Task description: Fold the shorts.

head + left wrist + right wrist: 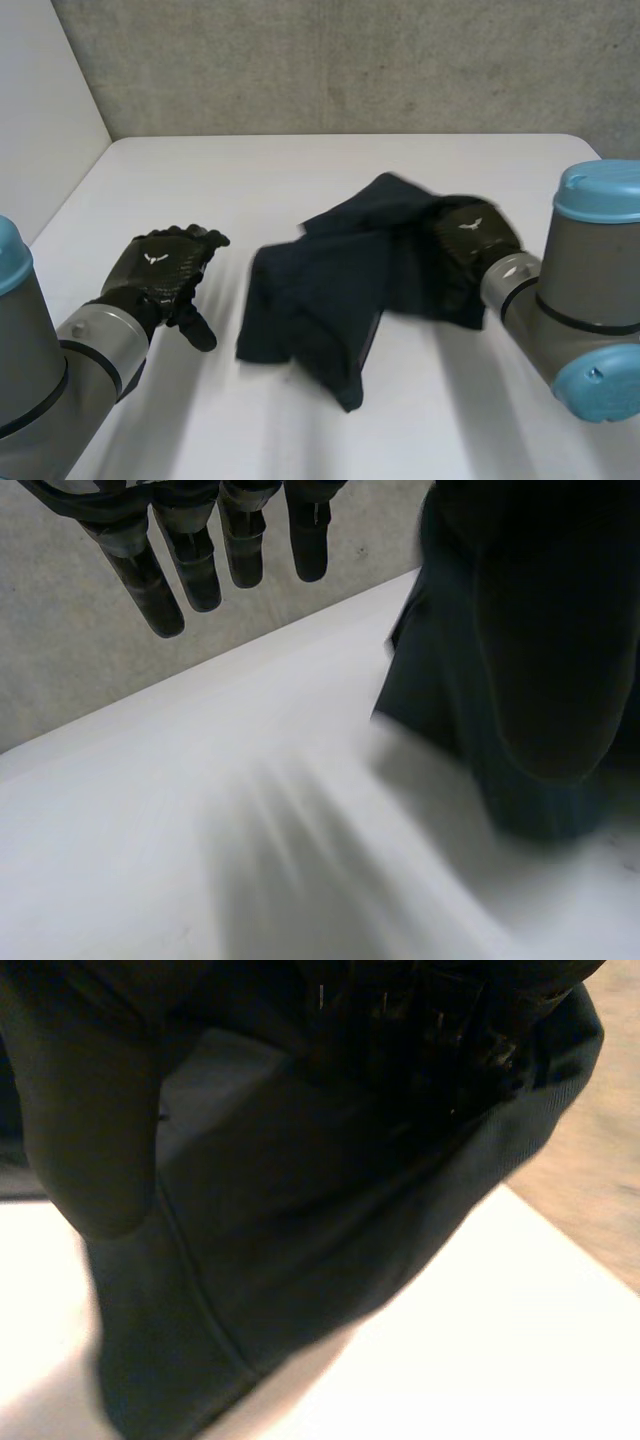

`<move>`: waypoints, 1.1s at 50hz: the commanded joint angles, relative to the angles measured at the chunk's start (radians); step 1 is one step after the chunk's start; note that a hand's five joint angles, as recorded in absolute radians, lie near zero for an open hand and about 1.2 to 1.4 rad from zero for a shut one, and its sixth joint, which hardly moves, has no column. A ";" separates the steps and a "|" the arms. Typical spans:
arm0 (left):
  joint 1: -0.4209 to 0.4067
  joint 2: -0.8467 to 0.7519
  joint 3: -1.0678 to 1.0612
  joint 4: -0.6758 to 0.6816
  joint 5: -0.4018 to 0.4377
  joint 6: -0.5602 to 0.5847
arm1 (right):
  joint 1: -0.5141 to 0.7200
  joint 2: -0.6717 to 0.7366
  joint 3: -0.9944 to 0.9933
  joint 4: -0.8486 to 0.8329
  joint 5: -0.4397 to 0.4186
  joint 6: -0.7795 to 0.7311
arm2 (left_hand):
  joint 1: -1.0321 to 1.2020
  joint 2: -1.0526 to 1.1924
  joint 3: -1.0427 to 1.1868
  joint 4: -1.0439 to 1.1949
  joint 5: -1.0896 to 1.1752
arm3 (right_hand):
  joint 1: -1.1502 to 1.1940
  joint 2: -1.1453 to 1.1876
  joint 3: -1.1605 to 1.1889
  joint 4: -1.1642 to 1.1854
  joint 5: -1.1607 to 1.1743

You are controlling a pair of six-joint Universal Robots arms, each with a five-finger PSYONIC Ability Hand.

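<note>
Grey with a light-blue cap, the left arm [40, 350] reaches in over the white counter [300, 170]. The left hand [160, 265] hovers there with its fingers [190, 570] straight and slightly spread and the thumb pointing down. It has hold of nothing and stands apart from the cloth. In the left wrist view the bare counter [200, 830] lies under the palm, and the grey concrete wall [70, 660] shows beyond the fingertips.

Just beside that hand, near the middle of the counter, lie the dark navy shorts [320, 290]. They are crumpled, with one loose end hanging toward the near edge. Their right part rises off the surface in a peak. The left wrist view catches their nearest edge [430, 690] beside the thumb.

At the right side of the shorts is the right hand [470, 240], on the end of the right arm [590, 290]. It is mostly open against the cloth there and holds that part raised. In the right wrist view its fingers [420, 1030] are nearly straight against the fabric, the thumb [80, 1140] stands in front of it, and the shorts [300, 1260] hang from the hand over the counter [480, 1340], a ribbed edge running out past the fingers.
</note>
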 commanded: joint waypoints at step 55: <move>-0.130 -0.411 0.520 0.005 0.080 -0.175 | 0.018 -0.007 0.022 -0.003 -0.217 0.859 | 1.174 1.187 1.180 1.190 1.177 | 1.056 0.997 1.002 1.028 1.015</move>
